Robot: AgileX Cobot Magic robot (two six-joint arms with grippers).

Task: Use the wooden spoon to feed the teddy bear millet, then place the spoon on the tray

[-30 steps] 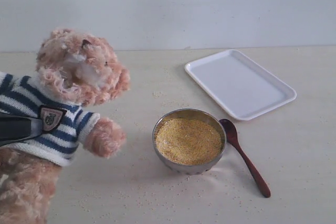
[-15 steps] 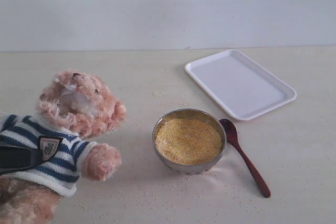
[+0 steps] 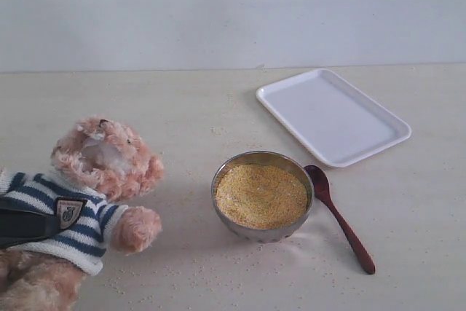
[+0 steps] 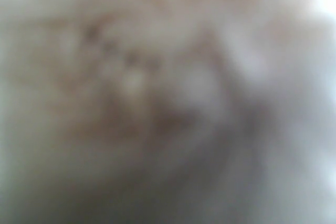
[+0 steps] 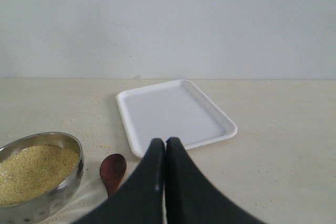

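The teddy bear leans at the left of the exterior view, its striped sweater crossed by a black finger of my left gripper, which is shut on its body. Blurred fur of the teddy bear fills the left wrist view. Millet fills the steel bowl at centre. The wooden spoon lies on the table just right of the bowl, with its oval end toward the tray. My right gripper is shut and empty, held well back from the wooden spoon and the tray.
Loose grains are scattered on the pale tabletop around the bowl. A plain wall stands behind the table. The steel bowl and its millet also show in the right wrist view.
The teddy bear has come down and tilted lower at the left, held by the left gripper. Bowl, spoon and tray have not moved.
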